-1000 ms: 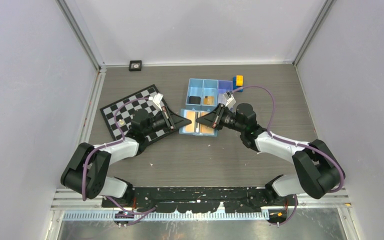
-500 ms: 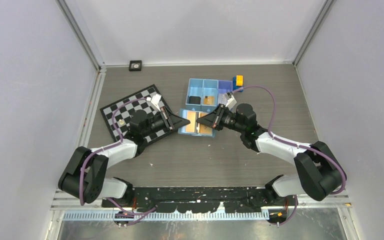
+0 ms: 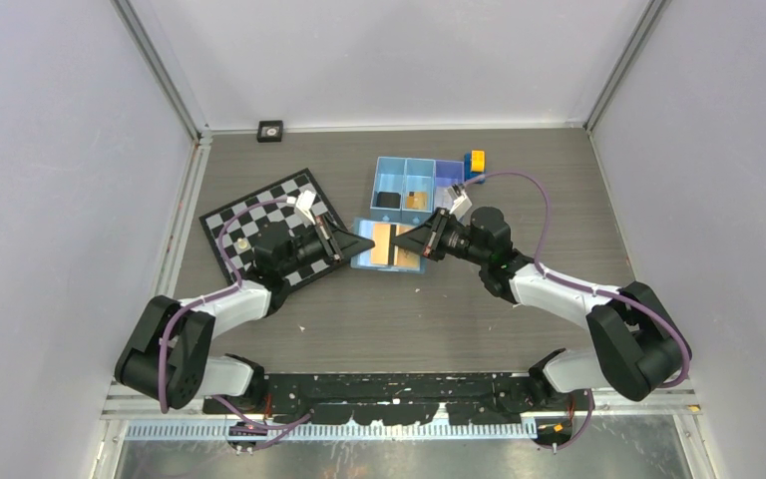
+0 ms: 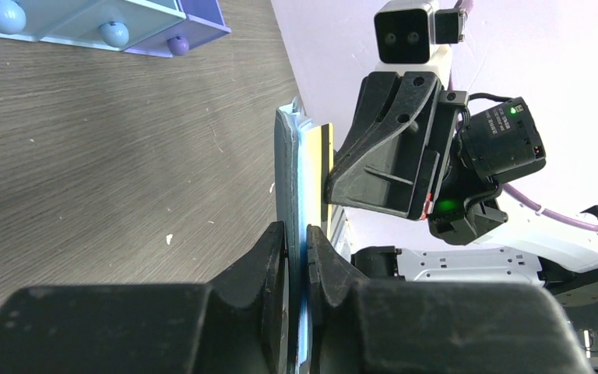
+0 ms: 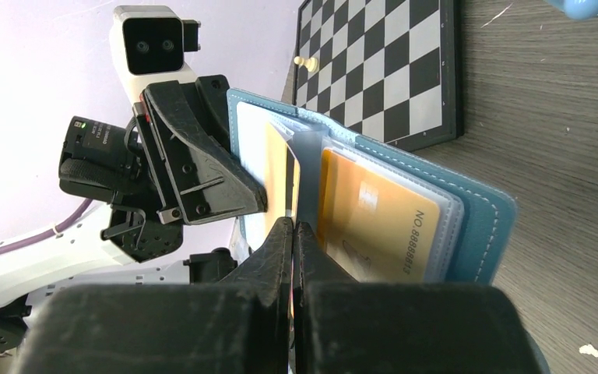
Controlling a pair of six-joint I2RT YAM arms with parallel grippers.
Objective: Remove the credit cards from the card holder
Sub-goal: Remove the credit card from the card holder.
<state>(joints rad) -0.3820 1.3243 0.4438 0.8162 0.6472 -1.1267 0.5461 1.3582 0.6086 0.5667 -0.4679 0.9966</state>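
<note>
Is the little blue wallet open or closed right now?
Open. The card holder is spread wide. Its lighter inside pockets are showing, and an orange card is tucked in one of them.

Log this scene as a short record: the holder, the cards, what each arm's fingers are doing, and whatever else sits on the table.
holder: holder open, between the two arms
cards: tan card in a pocket, not yet out; the pale one is not clear to see
left fingers: left fingers shut on the holder's outer edge
right fingers: right fingers shut on an inner leaf of the holder; whether a card is pinched too, cannot tell
other: chessboard, blue tray, yellow block
</note>
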